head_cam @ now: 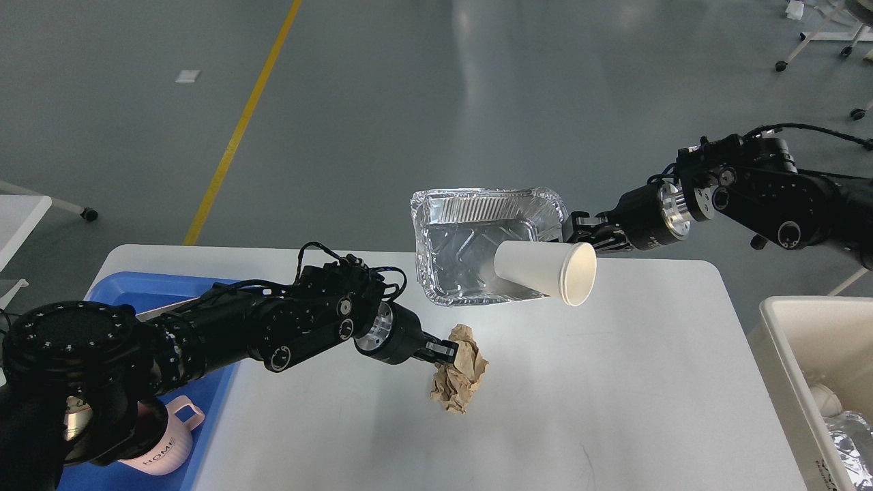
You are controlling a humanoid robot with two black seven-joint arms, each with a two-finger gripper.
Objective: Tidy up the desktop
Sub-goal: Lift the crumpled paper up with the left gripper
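The white desktop [614, 382] fills the lower part of the head view. My left gripper [445, 352] is shut on a crumpled ball of brown paper [462, 372], held just above the desktop's middle. My right gripper [569, 230] is shut on the right rim of a silver foil tray [464, 242], which hangs tilted over the desktop's far edge. A white paper cup [545, 271] lies on its side inside the tray, mouth pointing right.
A blue plastic tray [211, 416] at the left holds a pink mug [160, 457], and my left arm hides most of it. A cream bin [798, 382] at the right holds foil scraps [849, 436]. Grey floor lies beyond the far edge.
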